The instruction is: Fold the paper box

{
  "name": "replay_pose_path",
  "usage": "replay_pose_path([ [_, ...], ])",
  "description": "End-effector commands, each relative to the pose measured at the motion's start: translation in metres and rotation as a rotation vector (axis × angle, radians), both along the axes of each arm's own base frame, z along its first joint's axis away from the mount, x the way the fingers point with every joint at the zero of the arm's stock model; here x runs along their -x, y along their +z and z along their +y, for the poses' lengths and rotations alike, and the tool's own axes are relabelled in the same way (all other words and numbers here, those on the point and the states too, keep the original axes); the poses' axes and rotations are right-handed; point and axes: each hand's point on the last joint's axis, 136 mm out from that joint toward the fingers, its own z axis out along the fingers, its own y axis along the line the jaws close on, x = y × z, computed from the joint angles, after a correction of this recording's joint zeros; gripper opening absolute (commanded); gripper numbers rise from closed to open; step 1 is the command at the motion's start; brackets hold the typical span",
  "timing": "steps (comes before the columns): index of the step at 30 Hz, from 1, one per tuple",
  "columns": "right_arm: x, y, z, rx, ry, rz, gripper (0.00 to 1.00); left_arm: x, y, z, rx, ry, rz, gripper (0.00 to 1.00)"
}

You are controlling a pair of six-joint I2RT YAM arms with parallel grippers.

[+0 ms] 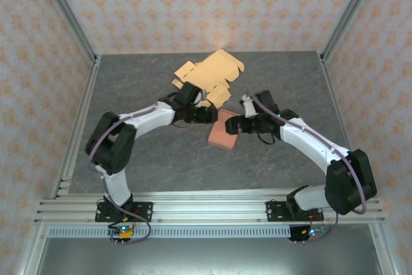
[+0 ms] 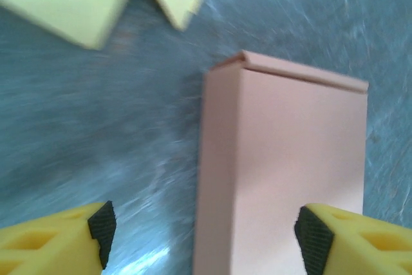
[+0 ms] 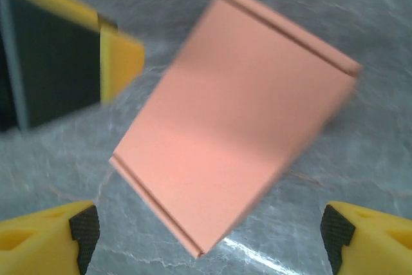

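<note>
My left fingers [image 2: 58,239] and right fingers [image 3: 370,239] are bright yellow with black pads [image 2: 102,225]. The box [image 3: 235,117] is plain salmon pink, the cardboard sheet [image 1: 209,72] pale tan-yellow. The surface [image 1: 161,159] is grey, veined like marble; the walls [image 1: 212,4] wear a peach floral print.

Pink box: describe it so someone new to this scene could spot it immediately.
On the grey table, look near the middle. The pink box lies flat there, folded shut and salmon-coloured, unlike the pale yellow unfolded cardboard blank behind it.

The grey marbled table [image 1: 129,159] carries a folded pink box [image 1: 223,135] near an unfolded yellow cardboard blank [image 1: 209,72].
</note>
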Motion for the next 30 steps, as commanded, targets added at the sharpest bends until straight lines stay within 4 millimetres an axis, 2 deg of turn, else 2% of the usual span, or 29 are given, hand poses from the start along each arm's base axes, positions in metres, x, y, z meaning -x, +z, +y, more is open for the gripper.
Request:
replay_pose_path([
  [1,0.022,-0.006,0.003,0.335,0.417,-0.268,0.94,0.002,0.029,0.076,-0.054,0.284,-0.027,0.87],
  [2,0.026,-0.009,0.01,0.369,0.503,-0.319,0.97,0.008,0.031,0.097,-0.074,0.353,-0.019,0.9],
  [4,0.022,-0.013,0.021,0.407,0.567,-0.387,0.98,0.022,0.034,0.127,-0.111,0.435,-0.01,0.94],
  [7,0.012,-0.03,0.032,0.521,0.616,-0.391,0.98,0.04,0.03,0.16,-0.17,0.5,0.025,0.97],
  [11,-0.004,-0.061,0.045,0.709,0.637,-0.421,0.96,0.056,0.017,0.183,-0.185,0.552,0.067,0.98],
  [13,-0.012,-0.067,0.05,0.721,0.598,-0.418,0.94,0.061,0.012,0.187,-0.181,0.569,0.069,0.98],
  [15,-0.033,-0.059,0.048,0.748,0.465,-0.462,0.91,0.064,0.011,0.189,-0.18,0.582,0.064,0.98],
  [18,-0.064,-0.042,0.033,0.737,0.229,-0.481,0.83,0.067,0.01,0.192,-0.189,0.587,0.06,0.98],
  [21,-0.089,-0.033,0.008,0.695,0.021,-0.456,0.77,0.069,0.01,0.195,-0.212,0.58,0.055,0.98],
  [27,-0.126,-0.035,-0.051,0.702,-0.298,-0.381,0.69,0.072,0.006,0.195,-0.226,0.559,0.06,0.98],
  [30,-0.141,-0.034,-0.071,0.707,-0.39,-0.351,0.68,0.074,0.002,0.196,-0.228,0.554,0.065,0.98],
])
